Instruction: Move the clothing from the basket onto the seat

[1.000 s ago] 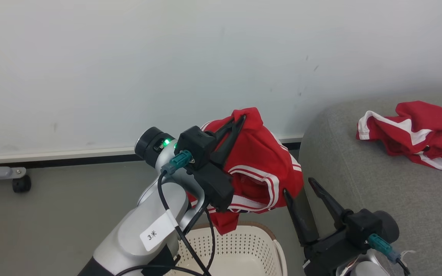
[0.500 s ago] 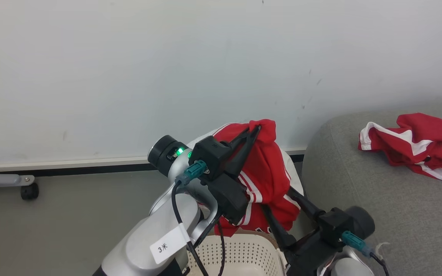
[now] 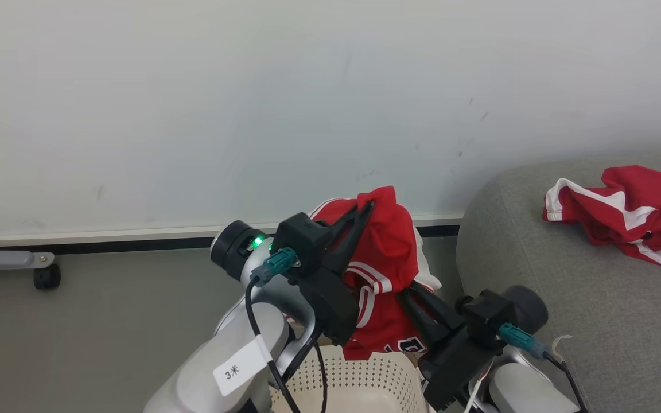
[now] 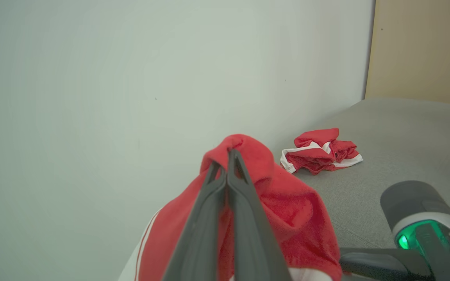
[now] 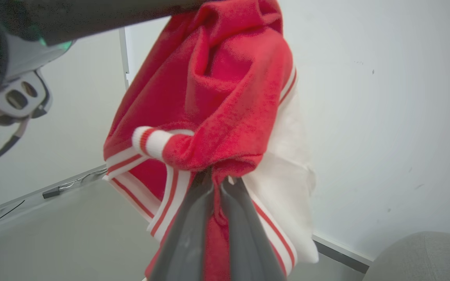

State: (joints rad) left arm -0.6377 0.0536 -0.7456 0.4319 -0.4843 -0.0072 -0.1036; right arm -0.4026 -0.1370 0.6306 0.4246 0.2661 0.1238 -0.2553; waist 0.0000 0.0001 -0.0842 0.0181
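A red garment [image 3: 385, 246] with white stripes hangs above the cream-white basket [image 3: 365, 378]. My left gripper [image 3: 369, 204] is shut on its top fold, and in the left wrist view the two fingers [image 4: 244, 210] meet in the red fabric. My right gripper [image 3: 409, 290] is shut on the garment's lower part, and in the right wrist view its fingers [image 5: 186, 238] pinch the striped cloth [image 5: 217, 89]. A second red and white garment [image 3: 623, 212] lies crumpled on the grey sofa [image 3: 537, 344], seen too as the red heap [image 4: 320, 150] in the left wrist view.
A pale wall with a dark baseboard [image 3: 135, 242] runs behind the scene. A grey metal leg on a black caster [image 3: 46, 276] stands on the floor at the far left. The sofa's rounded edge [image 3: 468, 252] rises right beside the basket.
My right gripper, open near the sofa's edge a second ago, has moved left and shut on the hanging garment's lower part. The left gripper kept its hold, and the camera shifted slightly.
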